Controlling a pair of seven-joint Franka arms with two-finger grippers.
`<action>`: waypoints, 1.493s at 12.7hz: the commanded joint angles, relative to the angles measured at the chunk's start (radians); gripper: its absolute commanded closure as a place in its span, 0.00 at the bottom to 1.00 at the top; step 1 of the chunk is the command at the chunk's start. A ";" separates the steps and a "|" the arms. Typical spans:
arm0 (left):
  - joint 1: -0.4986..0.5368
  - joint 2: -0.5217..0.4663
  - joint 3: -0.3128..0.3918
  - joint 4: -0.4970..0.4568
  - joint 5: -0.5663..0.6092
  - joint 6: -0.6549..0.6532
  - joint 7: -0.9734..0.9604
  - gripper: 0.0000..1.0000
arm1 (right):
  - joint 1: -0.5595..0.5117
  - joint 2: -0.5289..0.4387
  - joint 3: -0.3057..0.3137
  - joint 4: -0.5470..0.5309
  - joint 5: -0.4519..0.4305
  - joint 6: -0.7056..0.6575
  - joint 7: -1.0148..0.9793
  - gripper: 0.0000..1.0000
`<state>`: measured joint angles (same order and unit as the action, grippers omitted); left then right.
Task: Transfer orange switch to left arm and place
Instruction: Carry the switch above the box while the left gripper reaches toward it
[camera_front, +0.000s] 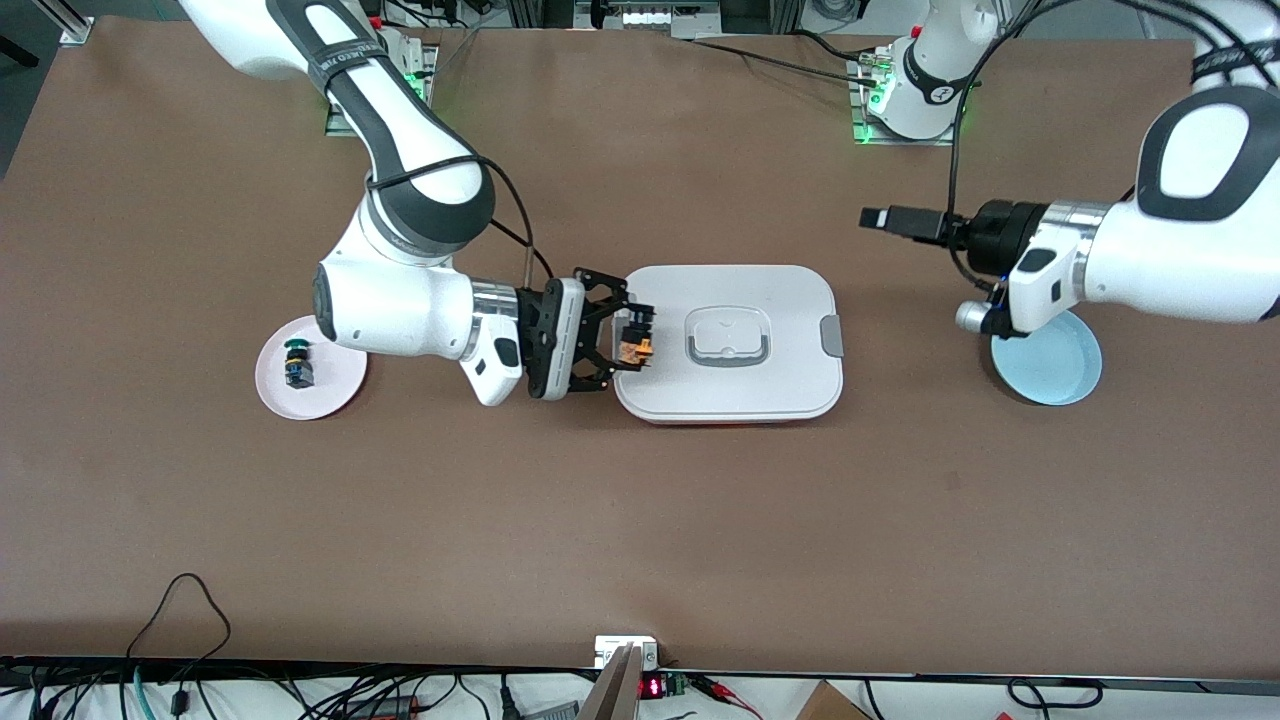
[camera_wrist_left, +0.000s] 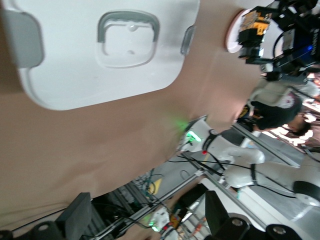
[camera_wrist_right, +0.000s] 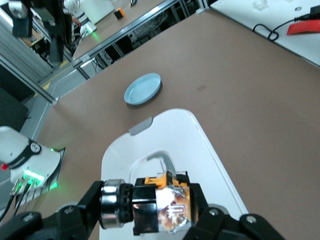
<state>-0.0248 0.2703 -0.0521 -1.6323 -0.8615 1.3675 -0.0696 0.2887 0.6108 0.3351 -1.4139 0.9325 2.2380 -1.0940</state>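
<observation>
My right gripper (camera_front: 634, 340) is shut on the orange switch (camera_front: 634, 350), a tiny black and orange part, and holds it over the edge of the box (camera_front: 780, 310) at the right arm's end. In the right wrist view the switch (camera_wrist_right: 161, 202) sits between the gripper's fingers above the white lid (camera_wrist_right: 175, 135). The box is white with grey clips and a grey recessed handle. My left gripper (camera_front: 872, 218) is open and empty, in the air over the table between the box and a blue plate (camera_front: 1050, 375). The left wrist view shows the box (camera_wrist_left: 75, 75) and, farther off, the held switch (camera_wrist_left: 252, 22).
A pink plate (camera_front: 335, 385) at the right arm's end holds a green-capped switch (camera_front: 297, 362). The blue plate, also in the right wrist view (camera_wrist_right: 143, 89), lies under the left arm's wrist. Cables and a small device (camera_front: 627, 652) line the table's edge nearest the front camera.
</observation>
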 joint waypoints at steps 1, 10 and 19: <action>0.014 0.053 -0.002 -0.053 -0.182 0.075 0.141 0.00 | 0.052 0.069 0.002 0.105 0.071 0.034 0.040 0.78; -0.035 0.136 -0.028 -0.343 -0.875 0.185 0.444 0.00 | 0.156 0.130 0.004 0.207 0.158 0.176 0.080 0.78; -0.095 0.250 -0.097 -0.328 -1.192 0.200 0.485 0.00 | 0.171 0.144 0.004 0.254 0.158 0.186 0.146 0.78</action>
<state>-0.0867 0.5102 -0.1457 -1.9698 -1.9863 1.5525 0.3804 0.4454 0.7275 0.3378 -1.2079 1.0724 2.4113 -0.9640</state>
